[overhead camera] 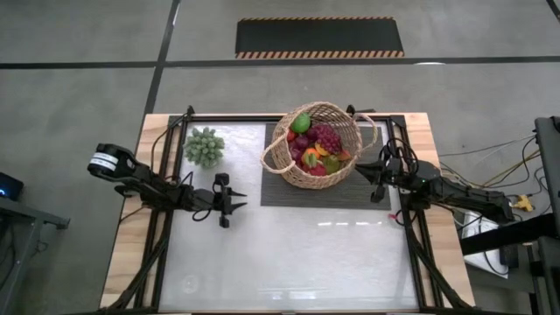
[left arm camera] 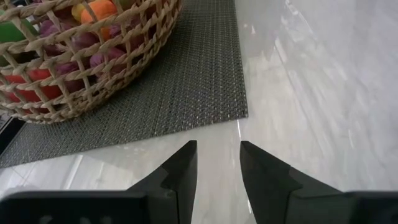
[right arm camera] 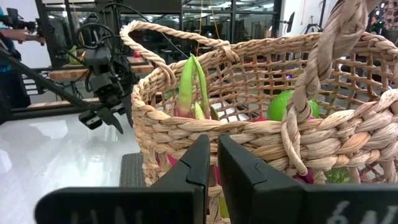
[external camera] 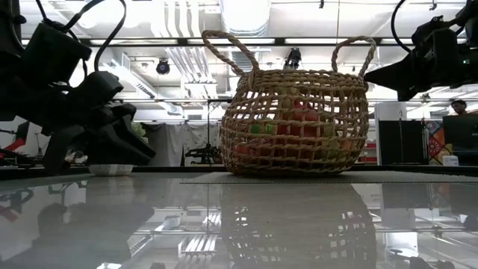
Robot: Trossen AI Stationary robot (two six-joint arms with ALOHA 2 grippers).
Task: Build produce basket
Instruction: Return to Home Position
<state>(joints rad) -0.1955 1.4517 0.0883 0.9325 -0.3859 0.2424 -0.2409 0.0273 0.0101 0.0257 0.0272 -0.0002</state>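
Glossy white table (overhead camera: 289,254), seen from above: at its left a green bunch (overhead camera: 204,146) lies alone outside the basket, and near it the left claw (left arm camera: 217,146) hovers partly open and empty. At centre the basket (overhead camera: 278,162) sits on a dark mat (overhead camera: 367,197), heaped with the produce (overhead camera: 319,140), so the job looks nearly done. Just beside its right rim the right claw (right arm camera: 213,140) hangs almost closed, holding nothing.
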